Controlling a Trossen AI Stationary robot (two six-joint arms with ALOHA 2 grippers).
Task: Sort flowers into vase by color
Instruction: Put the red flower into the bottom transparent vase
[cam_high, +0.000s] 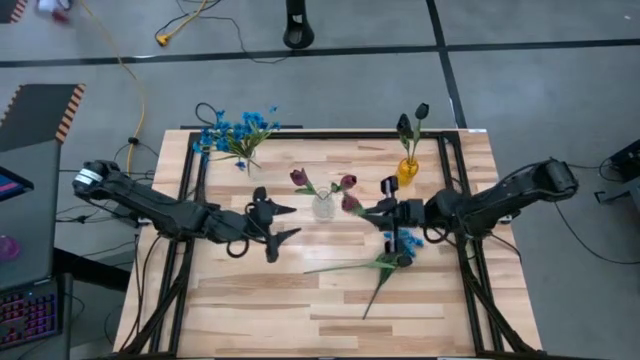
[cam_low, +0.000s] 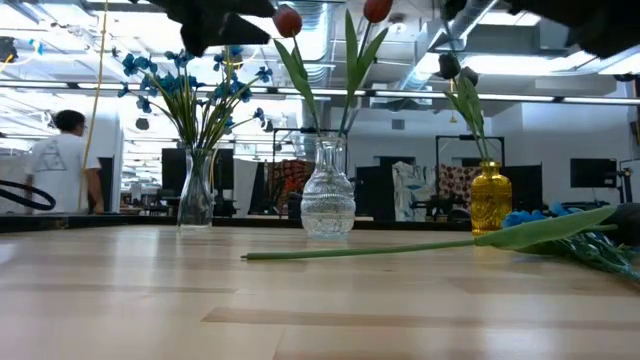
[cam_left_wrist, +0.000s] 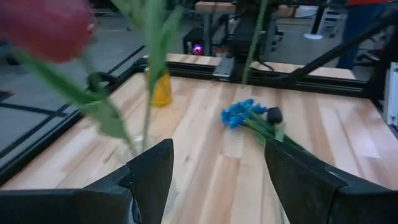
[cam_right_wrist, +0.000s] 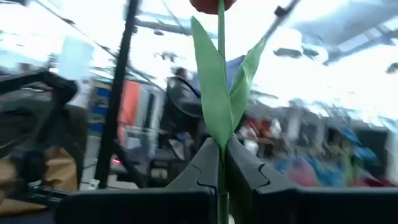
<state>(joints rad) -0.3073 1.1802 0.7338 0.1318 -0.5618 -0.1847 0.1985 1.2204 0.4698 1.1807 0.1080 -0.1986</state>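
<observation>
A clear glass vase mid-table holds red tulips on green stems. My right gripper stands just right of it, shut on another red tulip sprig. My left gripper hovers open to the vase's left, touching nothing. Blue blooms stand in a clear vase at the far left. Near-black buds stand in a yellow vase. A blue sprig and a green stem lie on the table. My right gripper pinches the red tulip sprig's thin stem between its two fingers, just below the pair of leaves. The fingers reach in level from the table's right, across the stem. The sprig stands upright with its bud above the fingers. Its lower end is hidden.
The lying blue sprig and a long green stem occupy the table near my right arm. A black frame runs around the tabletop. Bare wood shows toward the near edge. A person stands in the room beyond.
</observation>
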